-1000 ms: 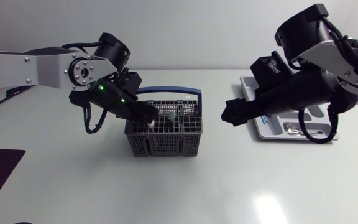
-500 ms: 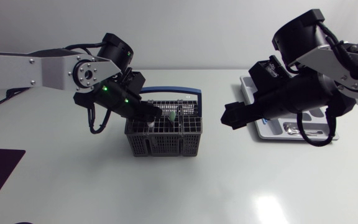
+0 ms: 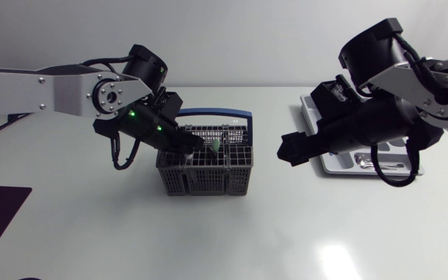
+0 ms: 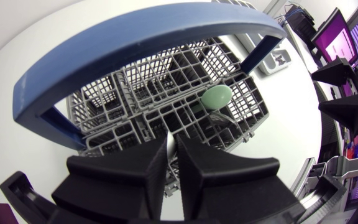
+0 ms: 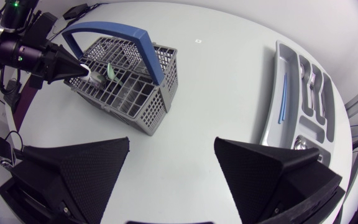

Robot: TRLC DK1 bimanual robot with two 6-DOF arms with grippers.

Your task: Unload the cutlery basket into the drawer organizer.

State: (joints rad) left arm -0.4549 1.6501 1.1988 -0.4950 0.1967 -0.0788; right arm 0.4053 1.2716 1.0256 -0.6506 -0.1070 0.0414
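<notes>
Looking past our left gripper [image 4: 171, 149], we see its fingers [image 4: 143, 171] pinching a pale handle [image 4: 170, 130] in the cutlery basket [image 4: 104, 106], a green-tipped piece [image 4: 216, 97] just beyond. The right wrist view shows our right gripper [image 5: 172, 142] spread wide above the table [image 5: 204, 87], drawer organizer [image 5: 272, 106] farther off.
</notes>
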